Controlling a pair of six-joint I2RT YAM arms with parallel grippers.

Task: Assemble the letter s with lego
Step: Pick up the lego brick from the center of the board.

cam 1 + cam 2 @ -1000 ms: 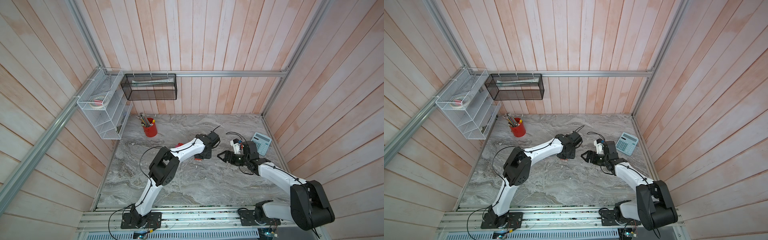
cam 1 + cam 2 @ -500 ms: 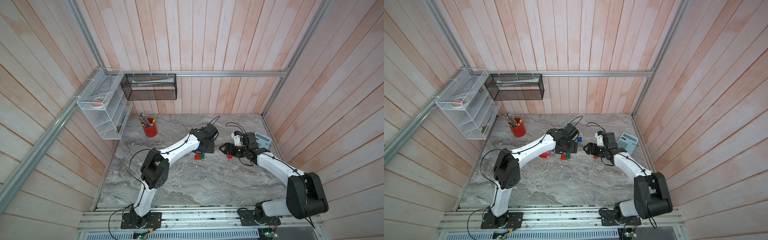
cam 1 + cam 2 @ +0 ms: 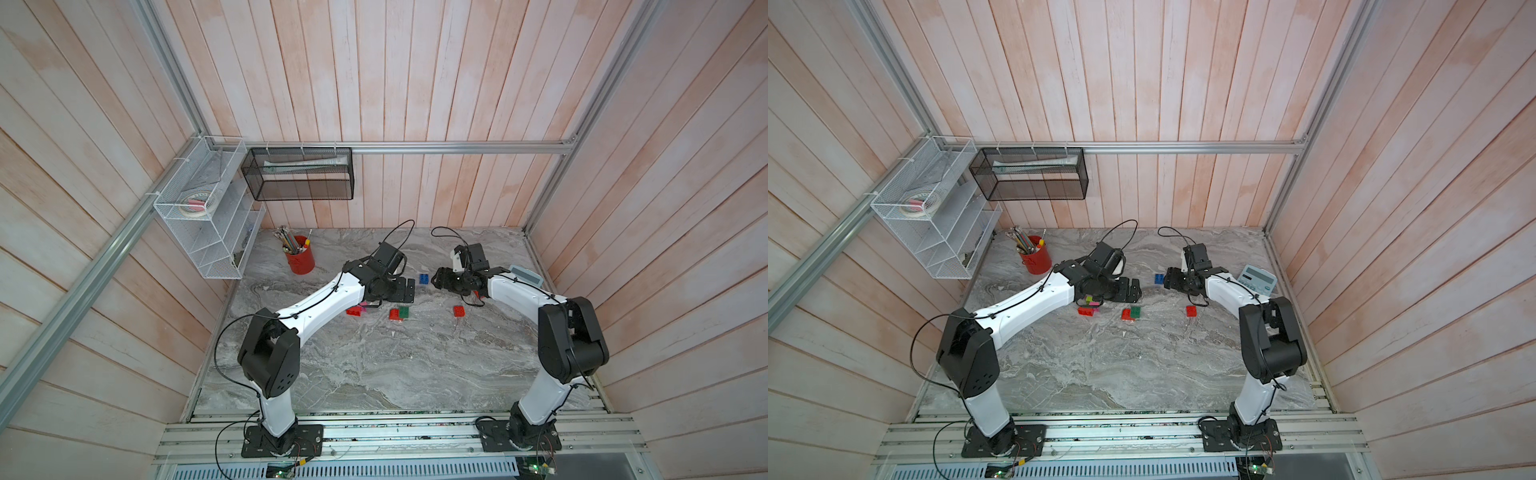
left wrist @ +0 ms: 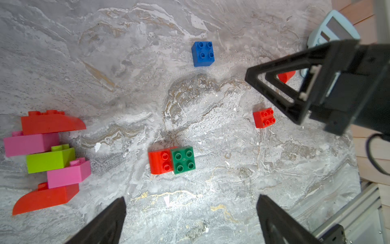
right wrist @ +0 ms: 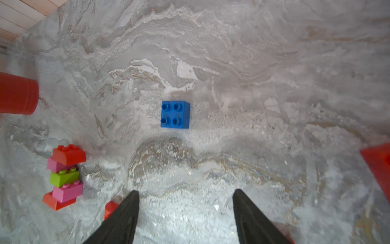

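Presently on the desk (image 3: pixel 374 374), by item:

- Left tool (image 4: pixel 191 201): jaws wide, nothing between them.
- Right tool (image 5: pixel 185 192): jaws apart and empty, with the blue brick (image 5: pixel 175 115) ahead of it, not touching.
- Lego: a five-brick stack (image 4: pixel 48 160) of red, pink, lime, pink, red lies on its side left of the desk's middle. Near it a red brick (image 4: pixel 160 161) touches a dark green brick (image 4: pixel 183 159). A small red brick (image 4: pixel 264 117) sits alone toward the right edge.
- Pencil cup (image 3: pixel 300 259): near the rear left corner.
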